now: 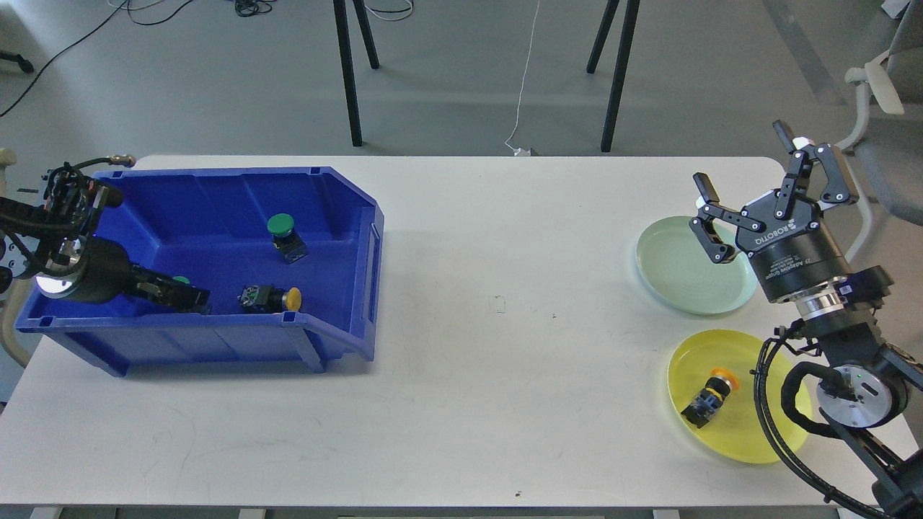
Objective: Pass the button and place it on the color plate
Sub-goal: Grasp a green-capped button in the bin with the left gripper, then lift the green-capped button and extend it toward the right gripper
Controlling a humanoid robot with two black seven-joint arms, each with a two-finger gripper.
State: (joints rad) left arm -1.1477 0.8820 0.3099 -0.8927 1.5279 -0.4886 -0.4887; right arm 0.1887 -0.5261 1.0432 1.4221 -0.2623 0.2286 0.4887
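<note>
A blue bin (339,216) at the left holds a green button (283,234), a yellow button (274,298), and a second green button (182,280) of which only a sliver shows. My left gripper (189,297) is low inside the bin by the front wall, right at that sliver; its dark fingers cannot be told apart. My right gripper (744,164) is open and empty above the far edge of the pale green plate (678,270). The yellow plate (728,432) holds an orange-capped button (710,398).
The bin's open sloped mouth faces right. Table legs (350,72) and a white cable (525,79) stand on the floor behind the table. A chair (887,94) is at the far right. My right arm's cables (775,404) overlap the yellow plate's right edge.
</note>
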